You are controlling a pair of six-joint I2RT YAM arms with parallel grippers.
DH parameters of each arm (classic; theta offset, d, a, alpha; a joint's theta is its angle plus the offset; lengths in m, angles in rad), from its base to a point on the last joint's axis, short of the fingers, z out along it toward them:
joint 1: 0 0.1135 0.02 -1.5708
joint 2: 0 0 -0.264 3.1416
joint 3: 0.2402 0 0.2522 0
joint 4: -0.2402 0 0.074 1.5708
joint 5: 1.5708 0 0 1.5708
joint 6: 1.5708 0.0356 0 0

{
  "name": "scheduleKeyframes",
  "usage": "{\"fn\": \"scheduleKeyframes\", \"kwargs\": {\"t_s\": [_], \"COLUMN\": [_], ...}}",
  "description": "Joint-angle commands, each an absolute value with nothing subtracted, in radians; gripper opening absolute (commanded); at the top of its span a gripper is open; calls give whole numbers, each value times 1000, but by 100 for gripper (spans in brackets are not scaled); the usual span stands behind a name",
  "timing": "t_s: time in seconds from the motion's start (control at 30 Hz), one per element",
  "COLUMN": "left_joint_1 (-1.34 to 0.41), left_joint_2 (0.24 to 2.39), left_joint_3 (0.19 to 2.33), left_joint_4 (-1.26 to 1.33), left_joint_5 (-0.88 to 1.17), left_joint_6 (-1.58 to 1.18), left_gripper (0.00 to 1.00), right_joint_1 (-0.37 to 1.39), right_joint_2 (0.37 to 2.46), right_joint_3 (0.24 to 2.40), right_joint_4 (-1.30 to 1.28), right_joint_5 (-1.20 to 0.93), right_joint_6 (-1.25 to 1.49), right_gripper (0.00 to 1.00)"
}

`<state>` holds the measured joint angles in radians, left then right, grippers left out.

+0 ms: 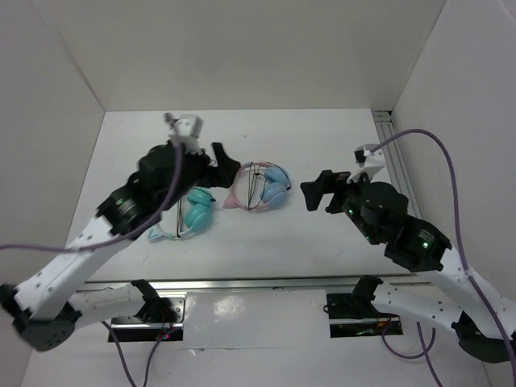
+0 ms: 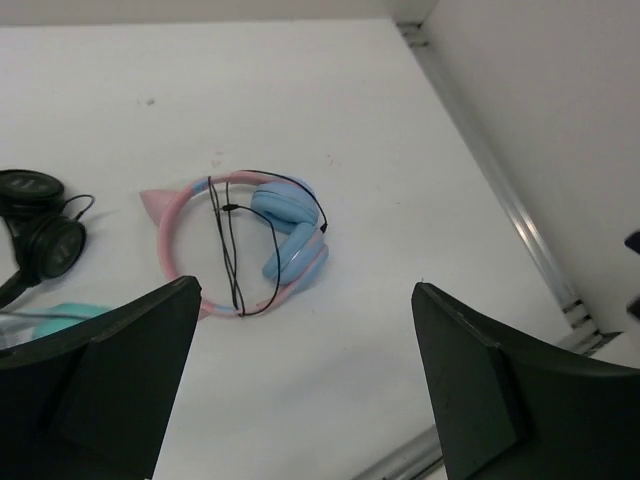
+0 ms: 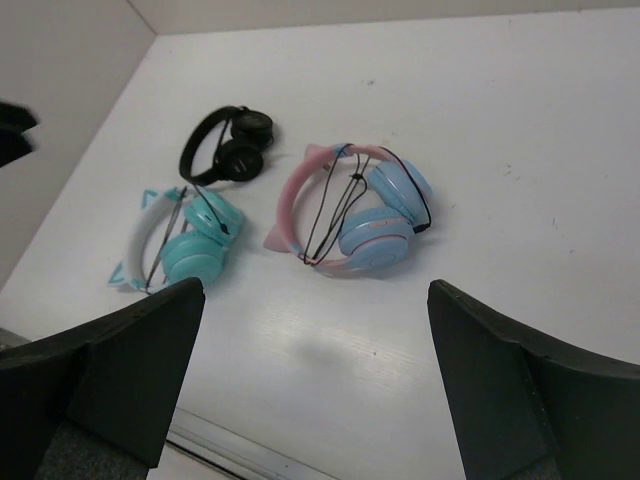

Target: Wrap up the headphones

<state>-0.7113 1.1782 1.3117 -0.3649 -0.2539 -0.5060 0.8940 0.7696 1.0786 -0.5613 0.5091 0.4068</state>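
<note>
Subject: the pink-banded, cat-eared headphones with light blue ear cups [image 1: 276,193] lie flat near the middle of the white counter [image 1: 322,129], well clear of every edge.
Cable: the thin black cable [image 2: 228,240] crosses the open loop of the headband in several strands and runs round the cups. It is plain in both wrist views and only faint lines from above.
Left hand: the left gripper [image 1: 228,167] hangs just left of the headband with its fingers spread wide, holding nothing. In its own view [image 2: 305,290] the headphones [image 2: 285,205] show whole between the two dark fingers.
Right hand: the right gripper [image 1: 310,189] stands just right of the cups, fingers apart and empty. Its own view [image 3: 315,288] confirms the gap, with the headphones [image 3: 375,232] beyond the tips.
Teal pair: mint cat-ear headphones with a white band [image 1: 196,214] lie to the left of the subject, a little closer to the near edge, not touching it. The right wrist view [image 3: 195,250] shows them whole; the left wrist view gives only a sliver.
Black pair: small all-black headphones [image 3: 235,150] lie left of the subject, beside the teal pair. The wrist views show them [image 2: 40,240], but the left arm hides them from above.
Right edge: a grey metal rail [image 2: 500,190] borders the counter; it appears in the top and left wrist views.
</note>
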Motion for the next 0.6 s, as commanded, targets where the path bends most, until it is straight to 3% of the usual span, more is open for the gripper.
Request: {"fn": "scheduleKeyframes", "kwargs": {"t_s": [0.0,0.2,0.57], "left_joint_1": [-739,-775,-775], "left_joint_2": [927,620,502], "left_joint_3": [1241,1192,1201], "left_joint_4": [-516,-756,-985], "left_joint_5": [-360,-425,-446], "left_joint_6": [-519,-531,-551], "left_gripper": [100,100,100], "right_joint_1": [891,891,891], "right_joint_2": [683,581,525], "right_joint_3": [1198,1281,1290], "right_joint_4": [-696,-834,-923], "right_joint_5": [474,465,515], "right_joint_6": [405,396,405], "right_gripper": [100,100,100]}}
